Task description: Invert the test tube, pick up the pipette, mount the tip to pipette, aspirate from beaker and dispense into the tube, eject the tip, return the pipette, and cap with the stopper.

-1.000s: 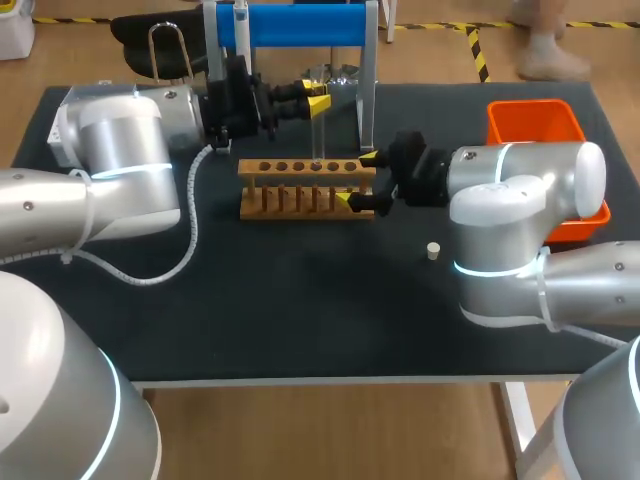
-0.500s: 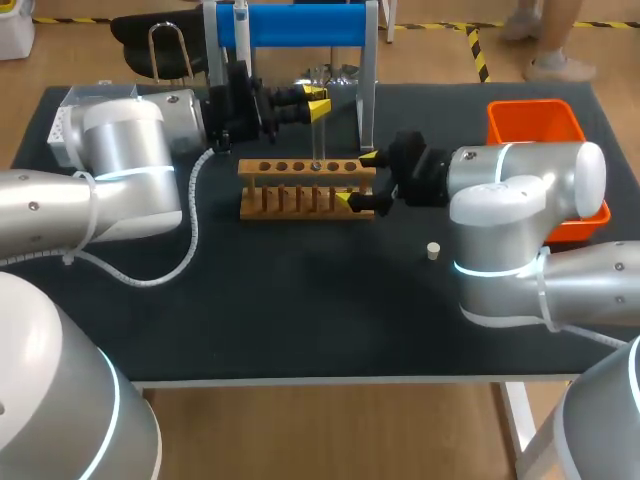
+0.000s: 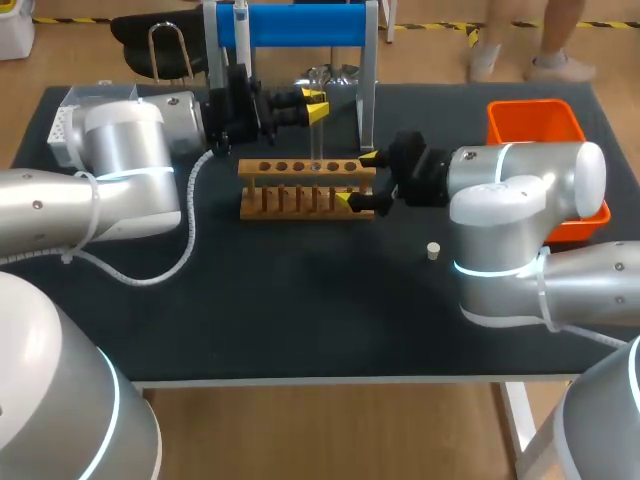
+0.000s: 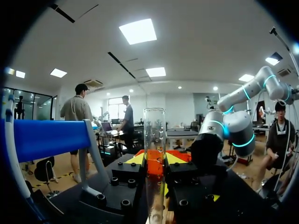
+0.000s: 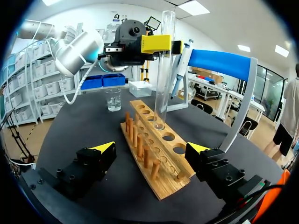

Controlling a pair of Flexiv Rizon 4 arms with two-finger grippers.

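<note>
Glass test tube (image 3: pixel 316 135), upright, clamped in your left gripper (image 3: pixel 317 103), foot in the wooden rack (image 3: pixel 290 195) near the table's (image 3: pixel 300 310) far edge. Your right gripper (image 3: pixel 357 178): wide open astride the rack's end.

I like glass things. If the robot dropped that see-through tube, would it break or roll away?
Probably fragile: the test tube looks like thin clear glass, so a drop could crack it. It is round and smooth, so lying flat it would likely roll, and it might slip in the left gripper. Standing in the wooden rack seems safest.
</note>
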